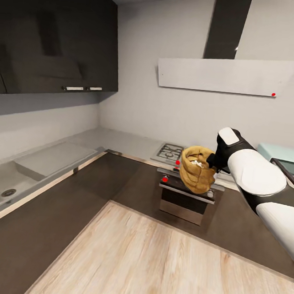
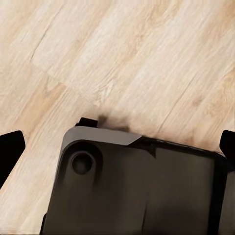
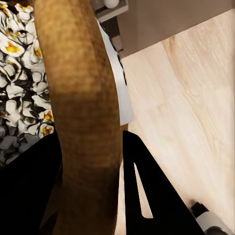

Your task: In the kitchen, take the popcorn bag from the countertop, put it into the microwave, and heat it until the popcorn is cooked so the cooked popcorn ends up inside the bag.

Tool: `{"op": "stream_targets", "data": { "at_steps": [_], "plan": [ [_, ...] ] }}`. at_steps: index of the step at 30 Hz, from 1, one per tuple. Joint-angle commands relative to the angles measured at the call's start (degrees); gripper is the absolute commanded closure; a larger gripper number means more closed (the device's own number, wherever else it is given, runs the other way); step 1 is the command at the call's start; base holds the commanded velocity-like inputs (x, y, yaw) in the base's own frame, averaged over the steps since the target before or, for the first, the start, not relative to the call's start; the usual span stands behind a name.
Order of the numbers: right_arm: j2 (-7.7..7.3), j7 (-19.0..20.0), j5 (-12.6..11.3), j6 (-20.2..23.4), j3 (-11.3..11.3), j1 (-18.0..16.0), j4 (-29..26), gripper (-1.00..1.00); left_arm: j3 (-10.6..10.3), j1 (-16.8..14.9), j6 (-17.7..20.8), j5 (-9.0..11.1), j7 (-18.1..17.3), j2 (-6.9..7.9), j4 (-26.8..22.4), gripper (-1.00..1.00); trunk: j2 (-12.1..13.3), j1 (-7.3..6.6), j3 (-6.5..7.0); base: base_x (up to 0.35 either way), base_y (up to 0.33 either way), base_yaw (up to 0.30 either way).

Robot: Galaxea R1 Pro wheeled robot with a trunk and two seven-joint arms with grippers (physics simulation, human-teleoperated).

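Smooth grey L-shaped tabletop (image 1: 121,140) runs along both walls; pale mint-blue boxy microwave (image 1: 283,155) sits at its right end. Right pincer (image 3: 105,161) clamped on rolled rim of tan-brown crumpled paper popcorn bag (image 1: 197,169), held aloft above the wood floor (image 1: 154,263), white popped kernels (image 3: 17,73) inside. Left pincer (image 2: 117,147) apart, over floor.

Built-in oven (image 1: 186,199), sink (image 1: 3,183), wood floor (image 1: 154,268).

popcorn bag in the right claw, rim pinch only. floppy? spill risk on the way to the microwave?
Probably floppy: the popcorn bag looks like crumpled paper, and the right claw pinches only its rolled rim. Likely light, since it hangs from that one pinch. Spill risk if tilted: the mouth is open, with popped kernels showing inside.
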Motion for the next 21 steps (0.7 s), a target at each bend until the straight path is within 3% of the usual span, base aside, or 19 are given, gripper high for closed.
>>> {"op": "stream_targets", "data": {
  "at_steps": [1, 10, 21],
  "plan": [
    [0.04, -0.2, -0.1, 0.3, -0.1, -0.1, -0.1, 1.0, 0.1, 0.0, -0.2, 0.0, 0.1, -0.02, 0.0, -1.0, -0.1, 0.0, -0.14, -0.344, 0.0, 0.0],
    [-0.05, -0.1, -0.1, 0.2, -0.2, 0.6, -0.1, 1.0, 0.1, 0.0, -0.2, 0.0, 0.1, -0.02, 0.1, -1.0, -0.1, 0.0, -0.14, -0.344, 0.0, -0.011],
    [-0.07, 0.7, -0.1, 0.1, -0.1, 1.0, -0.1, 1.0, 0.1, 0.0, -0.2, 0.0, 0.1, -0.02, 0.1, -1.0, -0.1, 0.0, -0.14, -0.344, 0.0, -0.276]
  ]
}}
